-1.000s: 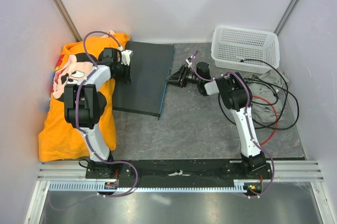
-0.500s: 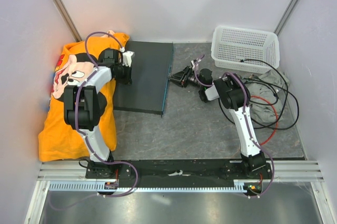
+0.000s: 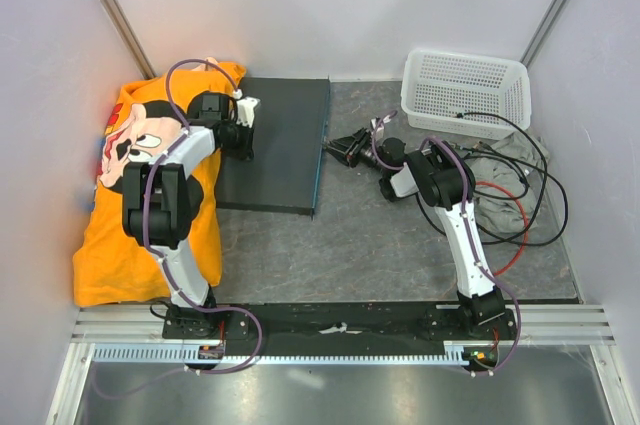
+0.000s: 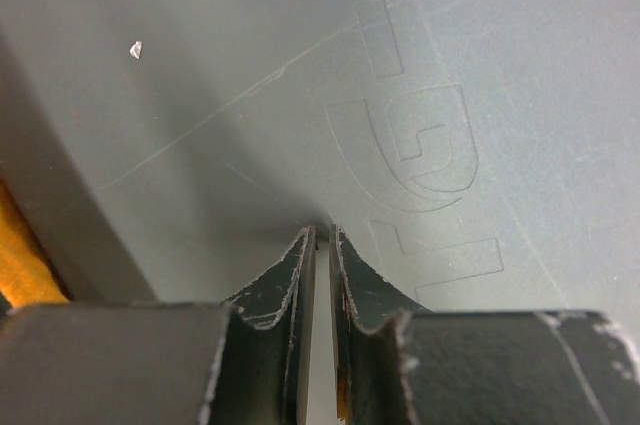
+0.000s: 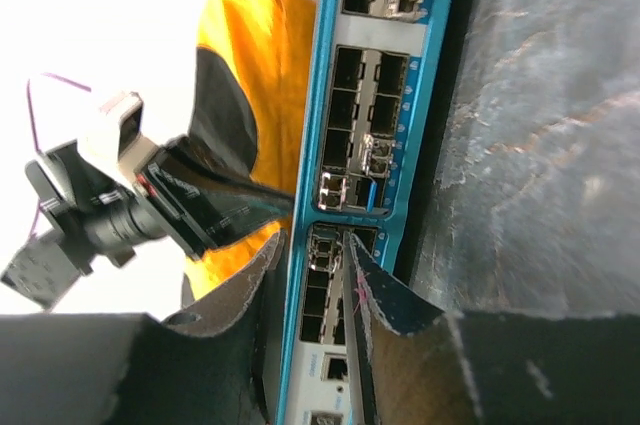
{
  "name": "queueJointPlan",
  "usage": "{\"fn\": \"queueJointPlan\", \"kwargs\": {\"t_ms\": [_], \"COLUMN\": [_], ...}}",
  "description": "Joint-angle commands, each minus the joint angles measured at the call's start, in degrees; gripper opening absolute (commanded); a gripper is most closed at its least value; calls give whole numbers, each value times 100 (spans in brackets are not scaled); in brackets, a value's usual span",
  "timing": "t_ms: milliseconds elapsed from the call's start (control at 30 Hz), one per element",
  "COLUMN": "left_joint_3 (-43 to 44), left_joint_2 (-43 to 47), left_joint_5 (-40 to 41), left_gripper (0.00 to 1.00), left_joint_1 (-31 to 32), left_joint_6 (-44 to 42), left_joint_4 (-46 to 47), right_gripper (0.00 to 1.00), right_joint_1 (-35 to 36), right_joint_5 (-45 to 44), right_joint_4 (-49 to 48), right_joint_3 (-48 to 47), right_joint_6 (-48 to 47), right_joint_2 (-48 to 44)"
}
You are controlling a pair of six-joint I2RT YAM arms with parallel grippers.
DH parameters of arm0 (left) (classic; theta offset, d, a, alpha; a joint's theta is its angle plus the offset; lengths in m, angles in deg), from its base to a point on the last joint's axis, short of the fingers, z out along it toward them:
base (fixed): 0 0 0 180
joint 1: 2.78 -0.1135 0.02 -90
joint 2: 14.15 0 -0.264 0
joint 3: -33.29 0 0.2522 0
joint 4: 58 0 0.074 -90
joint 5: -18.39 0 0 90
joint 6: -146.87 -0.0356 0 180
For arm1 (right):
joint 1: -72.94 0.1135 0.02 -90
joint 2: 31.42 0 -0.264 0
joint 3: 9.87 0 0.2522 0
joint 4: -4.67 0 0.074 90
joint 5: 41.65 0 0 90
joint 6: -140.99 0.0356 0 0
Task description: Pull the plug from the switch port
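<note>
The switch [image 3: 283, 140] lies flat on the table, its dark top up and its teal front face [image 5: 330, 125] turned toward the right arm. My left gripper [image 3: 247, 134] presses down on the switch's top [image 4: 300, 95]. Its jaws [image 4: 321, 233] are all but closed, with nothing between them. My right gripper [image 3: 334, 150] is up against the front face. Its fingers stand apart on either side of a small silver plug [image 5: 324, 248] seated in a port, the gripper [image 5: 311, 242] closed on it. Other silver plugs [image 5: 375, 153] sit in ports further along.
An orange printed cloth [image 3: 140, 195] lies under the left arm and the switch's left edge. A white mesh basket [image 3: 465, 93] stands at the back right. Black and red cables [image 3: 525, 200] and a grey cloth [image 3: 500, 207] lie at the right, behind the right arm.
The right gripper's jaws have narrowed around the plug at the front face. The switch's near end has swung slightly to the right. The left gripper keeps pressing on the top.
</note>
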Motion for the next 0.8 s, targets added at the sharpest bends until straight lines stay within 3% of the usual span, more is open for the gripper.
{"fn": "queueJointPlan", "kwargs": {"t_ms": [0,267,300,333,400,600,767], "left_joint_3": [-24,20,37,63,116,318,424], "left_joint_2": [83,-23,-14,30,179,232,188], "left_joint_5": [-33,-174,-218,-314,-850,-1413,-1624], "left_gripper": [18,18,18,18,19,20,20], "left_joint_1": [63,115,115,115,168,484,853], "left_joint_6": [-55,-81,-90,-99,-108,24,-116], "left_joint_4": [-162,-232,-250,-276,-267,-259,-232], "right_gripper": [8,26,26,17,12,9,6], "right_joint_1": [-166,-157,-157,-157,-166,-139,-16], "right_joint_5": [555,581,573,573,529,370,1135], "right_joint_4": [-351,-685,-719,-789,-851,-1774,-2302], "right_joint_3": [1024,919,893,884,918,999,347], "right_joint_6": [792,1081,1186,1239,1370,1697,1530], "right_joint_2": [335,449,493,537,528,397,335]}}
